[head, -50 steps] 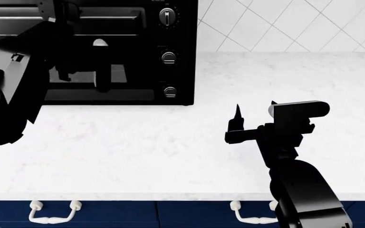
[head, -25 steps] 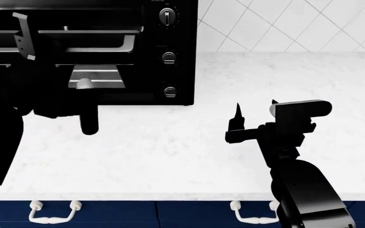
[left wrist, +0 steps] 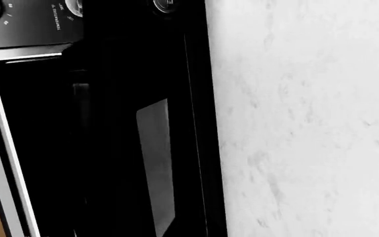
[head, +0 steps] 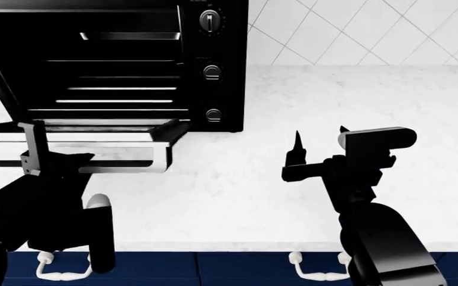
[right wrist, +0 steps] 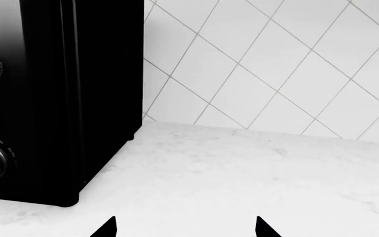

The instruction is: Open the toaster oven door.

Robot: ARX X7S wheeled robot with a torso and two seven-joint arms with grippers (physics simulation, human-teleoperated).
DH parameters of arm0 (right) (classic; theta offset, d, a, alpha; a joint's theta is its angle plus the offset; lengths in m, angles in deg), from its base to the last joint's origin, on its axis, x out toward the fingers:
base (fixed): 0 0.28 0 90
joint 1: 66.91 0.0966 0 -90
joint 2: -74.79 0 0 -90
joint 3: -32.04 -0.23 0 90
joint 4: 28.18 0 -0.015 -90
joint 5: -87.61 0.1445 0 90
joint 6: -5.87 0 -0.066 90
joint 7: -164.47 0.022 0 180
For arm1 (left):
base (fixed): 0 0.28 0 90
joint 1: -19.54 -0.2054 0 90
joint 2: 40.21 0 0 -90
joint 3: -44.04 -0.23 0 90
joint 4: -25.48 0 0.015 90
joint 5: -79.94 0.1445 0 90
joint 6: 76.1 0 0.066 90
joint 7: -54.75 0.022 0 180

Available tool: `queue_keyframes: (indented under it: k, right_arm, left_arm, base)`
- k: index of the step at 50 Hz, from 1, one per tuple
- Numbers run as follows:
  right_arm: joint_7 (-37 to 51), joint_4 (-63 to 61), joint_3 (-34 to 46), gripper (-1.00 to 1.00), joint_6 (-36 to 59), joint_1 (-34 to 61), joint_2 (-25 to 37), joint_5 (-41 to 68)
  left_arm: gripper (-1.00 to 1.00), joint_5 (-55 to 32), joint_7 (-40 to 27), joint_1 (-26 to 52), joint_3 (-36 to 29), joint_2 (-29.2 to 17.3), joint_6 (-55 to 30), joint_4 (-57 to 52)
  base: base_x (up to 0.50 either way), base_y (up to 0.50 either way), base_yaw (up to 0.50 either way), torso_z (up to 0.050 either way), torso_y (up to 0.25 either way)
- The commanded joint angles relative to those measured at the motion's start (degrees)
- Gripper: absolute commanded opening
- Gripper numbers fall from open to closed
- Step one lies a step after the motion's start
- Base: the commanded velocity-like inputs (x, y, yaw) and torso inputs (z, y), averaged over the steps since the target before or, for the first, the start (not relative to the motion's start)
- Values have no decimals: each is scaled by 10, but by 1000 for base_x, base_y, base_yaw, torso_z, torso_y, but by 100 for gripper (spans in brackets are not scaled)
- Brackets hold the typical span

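Jaws of the left gripper (head: 34,156) sit at the silver handle (head: 93,156) of the toaster oven door (head: 86,128), but I cannot tell if they grip it. That door lies folded down flat from the toaster oven (head: 213,65), so its racks show. Right gripper (head: 318,138) jaws are wide apart, holding nothing above the white table (head: 356,95).

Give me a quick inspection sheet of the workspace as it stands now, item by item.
Surface: white marbled counter, bare where visible.
Job's things: toaster oven at back left; toaster oven door swung down about level, silver handle toward the robot, wire racks exposed.
Clutter: nothing seen.
Grippers: left pincer at the door handle, grip hidden; right pincer open, hanging over bare counter.
Cables: nothing seen.
Surroundings: white diagonal tile wall; blue cabinet fronts with white handles below the counter edge.
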Motion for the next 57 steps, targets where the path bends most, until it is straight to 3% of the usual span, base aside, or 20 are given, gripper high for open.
queue_keyframes:
  k: [1,10,27,47,57]
  right_arm:
    - [1,-1,0,100,-5,-8,4,3]
    - [3,18,2,100,-21,-15,6,0]
    - [8,28,9,100,-25,-20,8,-1]
    - [13,31,13,100,-31,-32,13,0]
    - [16,34,18,100,-33,-34,13,-1]
  left_arm:
    - [-100,-5,-69,-96,-40,-38,-32,-57]
    - [-100,-24,-158,-191,-89,-13,-6,0]
    - [-100,-68,-314,-344,-148,85,83,167]
    - [-100,-220,-363,-393,-79,105,181,258]
    - [-100,-245,-382,-421,-77,111,200,284]
  base:
    - [0,0,0,0,0]
    - [0,0,0,0,0]
    - [15,-4,-13,0,0]
    - [16,-5,-18,0,0]
    - [10,-4,-13,0,0]
